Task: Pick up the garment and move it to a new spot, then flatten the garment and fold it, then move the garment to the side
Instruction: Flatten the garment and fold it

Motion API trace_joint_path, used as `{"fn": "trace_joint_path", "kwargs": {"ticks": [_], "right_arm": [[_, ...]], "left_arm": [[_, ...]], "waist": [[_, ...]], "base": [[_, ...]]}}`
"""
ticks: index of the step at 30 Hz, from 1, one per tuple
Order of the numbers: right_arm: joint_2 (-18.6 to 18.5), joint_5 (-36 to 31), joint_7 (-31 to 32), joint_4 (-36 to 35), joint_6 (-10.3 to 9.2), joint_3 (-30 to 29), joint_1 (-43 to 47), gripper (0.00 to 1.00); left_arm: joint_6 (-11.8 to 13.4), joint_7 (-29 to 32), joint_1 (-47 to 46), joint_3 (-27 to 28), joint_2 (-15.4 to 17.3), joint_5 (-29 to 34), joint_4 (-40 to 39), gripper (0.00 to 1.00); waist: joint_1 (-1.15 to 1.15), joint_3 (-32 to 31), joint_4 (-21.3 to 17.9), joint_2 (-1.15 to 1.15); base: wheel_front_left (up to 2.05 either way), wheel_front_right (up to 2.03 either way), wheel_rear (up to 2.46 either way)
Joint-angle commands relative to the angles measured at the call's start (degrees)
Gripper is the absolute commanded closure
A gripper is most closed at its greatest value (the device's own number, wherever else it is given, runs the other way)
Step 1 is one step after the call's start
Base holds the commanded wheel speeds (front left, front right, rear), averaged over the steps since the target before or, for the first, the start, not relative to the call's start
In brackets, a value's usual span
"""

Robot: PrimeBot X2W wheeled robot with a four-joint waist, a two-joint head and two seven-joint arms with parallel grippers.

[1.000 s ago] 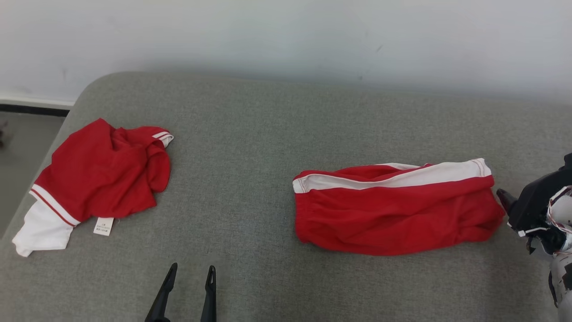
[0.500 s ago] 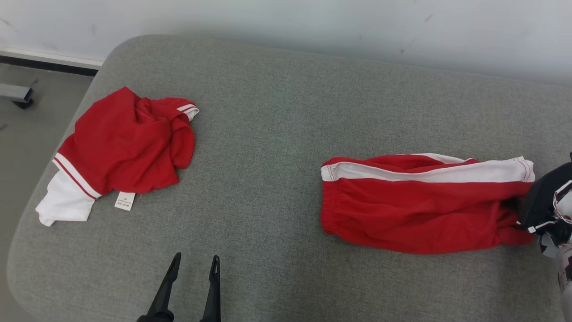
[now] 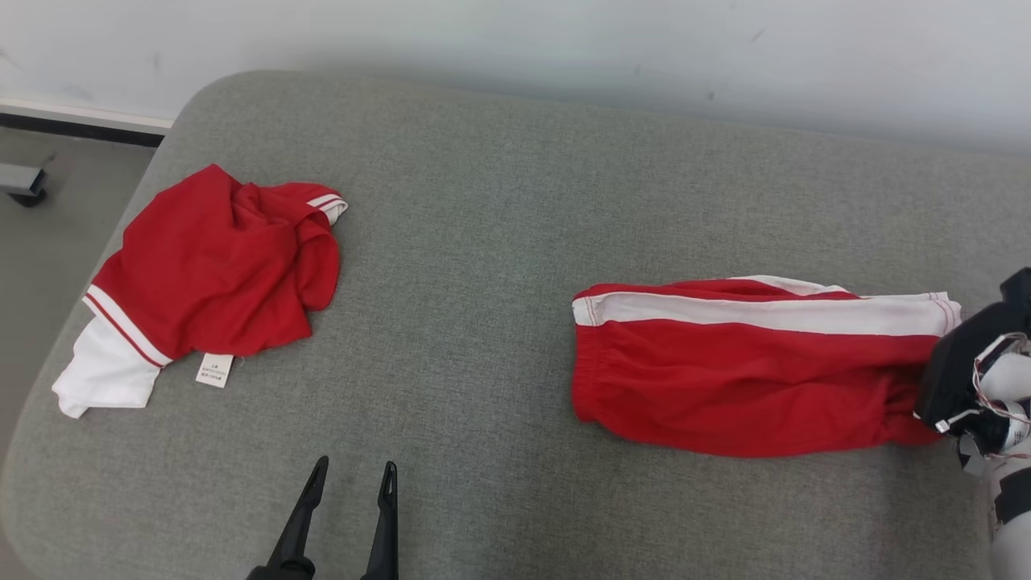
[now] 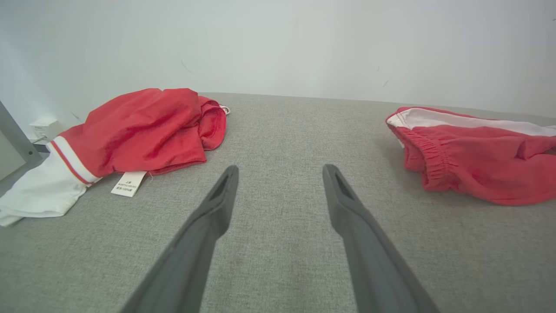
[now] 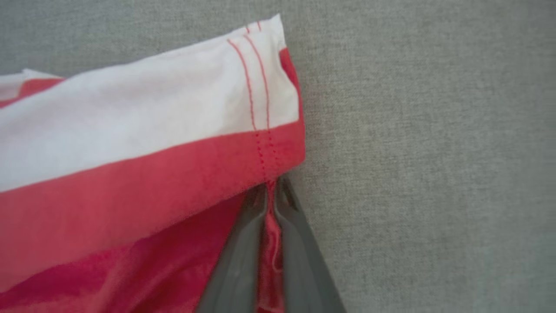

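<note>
Right claw [image 5: 271, 186] clamps the hem of rumpled red, white-striped shorts [image 3: 725, 387]; left claw [image 4: 280, 168] gapes.

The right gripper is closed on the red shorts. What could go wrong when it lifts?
The right gripper pinches only a thin fold at the hem of the shorts, so it may slip out. The left gripper is open and apart; held by one end, the shorts may land crumpled.

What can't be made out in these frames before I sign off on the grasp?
1. How many layers of the shorts the right gripper pinches: in the right wrist view, folds cover its fingertips.
2. Print on the shirt's label: too small in the head and left wrist views.
3. Shorts' leg end: cut off by the right edge of the left wrist view.
</note>
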Motion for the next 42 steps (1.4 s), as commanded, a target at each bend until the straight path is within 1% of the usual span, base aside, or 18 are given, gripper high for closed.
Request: {"fn": "trace_joint_path", "kwargs": {"ticks": [1,8,18,22,25,28,36,42], "right_arm": [[-0.51,-1.60,-0.31,-0.22,-0.20,-0.77,2.83,1.00],[-2.02,-6.10,-2.25,-6.23,-0.19,-4.87,4.49,1.00],[-2.31,-10.37,-1.57,-13.18,-0.18,-10.32,8.13,1.00],[-1.49,-11.72,-1.40,-16.36,-0.18,-10.68,9.53,1.00],[0.04,-10.51,-1.22,-18.92,-0.18,-8.83,10.19,1.00],[1.88,-8.56,-0.63,-22.03,-0.18,-5.36,10.92,1.00],[5.12,-2.27,1.35,-29.95,-0.18,7.36,14.27,1.00],[7.27,1.40,2.46,-32.08,-0.18,13.79,14.92,1.00]], "left_arm": [[-0.25,-0.18,-0.70,0.02,-0.21,0.25,0.22,0.00],[-0.33,-0.18,-0.67,0.30,-0.40,0.24,0.69,0.00],[-0.45,-0.18,-0.25,-0.14,-0.53,-0.17,1.10,0.00],[-0.38,-0.18,-0.04,-0.16,-0.55,-0.26,1.33,0.00],[-0.27,-0.18,0.15,-0.06,-0.56,-0.36,1.44,0.00],[-0.14,-0.18,0.54,0.10,-0.57,-0.47,1.55,0.00],[-0.02,-0.18,1.21,-0.34,-0.58,-1.21,2.10,0.00],[0.12,-0.18,1.92,-0.28,-0.58,-1.44,2.18,0.00]], "waist": [[0.00,-0.37,-0.39,0.00],[0.00,-1.54,-1.31,0.00],[0.00,-3.00,-2.11,0.00],[0.00,-3.81,-2.27,0.00],[0.00,-4.39,-2.52,0.00],[0.00,-5.12,-2.89,0.00],[0.00,-7.01,-3.19,0.00],[0.00,-8.11,-2.92,0.00]], "base": [[0.00,0.00,0.00],[0.00,0.00,0.00],[0.00,0.00,0.00],[0.00,0.00,0.00],[0.00,0.00,0.00],[0.00,0.00,0.00],[0.00,0.00,0.00],[0.00,0.00,0.00]]}}
